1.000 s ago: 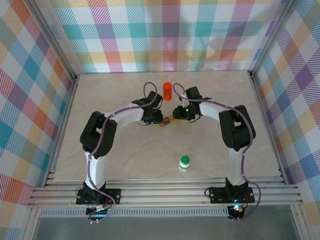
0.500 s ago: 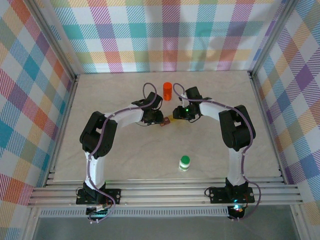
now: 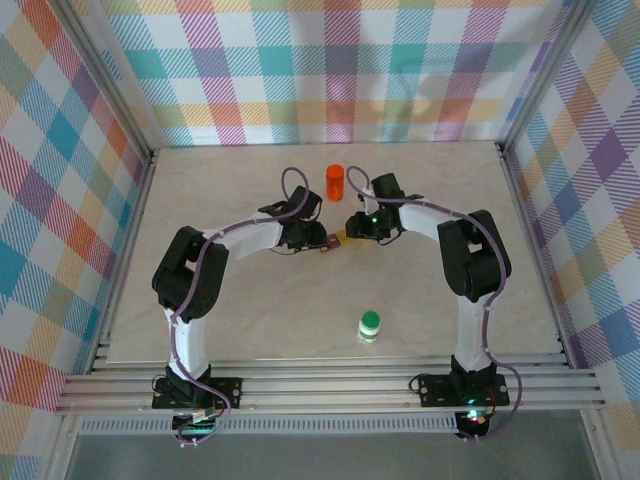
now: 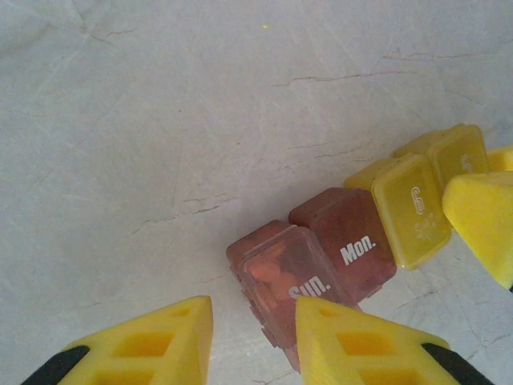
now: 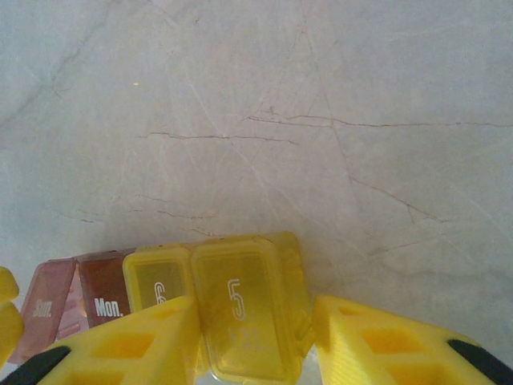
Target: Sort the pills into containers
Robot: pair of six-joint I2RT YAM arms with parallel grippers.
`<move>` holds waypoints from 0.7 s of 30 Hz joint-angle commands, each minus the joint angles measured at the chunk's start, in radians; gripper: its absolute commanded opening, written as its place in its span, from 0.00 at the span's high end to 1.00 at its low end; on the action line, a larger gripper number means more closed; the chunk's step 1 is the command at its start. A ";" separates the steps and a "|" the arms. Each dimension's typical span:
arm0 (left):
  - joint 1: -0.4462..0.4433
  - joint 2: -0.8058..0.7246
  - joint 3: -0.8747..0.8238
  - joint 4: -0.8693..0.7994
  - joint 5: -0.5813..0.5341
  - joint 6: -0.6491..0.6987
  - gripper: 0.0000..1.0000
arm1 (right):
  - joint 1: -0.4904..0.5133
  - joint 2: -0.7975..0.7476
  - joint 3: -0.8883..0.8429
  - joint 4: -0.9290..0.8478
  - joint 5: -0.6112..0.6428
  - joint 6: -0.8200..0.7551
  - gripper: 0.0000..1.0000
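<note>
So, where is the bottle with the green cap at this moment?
In the top view the green-capped bottle stands near the front of the table, right of centre, well in front of the pill organizer.

Illumination is bright, even and diffuse, arriving from overhead. In the top external view the arms [image 3: 240,235] cast short, soft shadows on the pale table [image 3: 250,320]. In both wrist views the yellow fingers [image 4: 180,321] at the bottom edge are slightly soft; lettering on the pill organiser [image 5: 240,321] is legible.
</note>
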 commanded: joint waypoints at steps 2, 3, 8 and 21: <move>-0.007 -0.038 0.029 0.007 0.023 -0.016 0.67 | 0.006 0.060 -0.018 -0.077 0.054 -0.019 0.58; -0.007 -0.036 0.029 0.007 0.023 -0.017 0.67 | 0.006 0.060 -0.018 -0.079 0.053 -0.019 0.58; -0.008 -0.046 -0.006 0.040 0.029 -0.038 0.66 | 0.006 0.057 -0.022 -0.077 0.050 -0.021 0.58; 0.009 0.171 -0.030 0.049 0.049 -0.063 0.75 | 0.006 0.087 0.017 -0.099 0.043 -0.037 0.58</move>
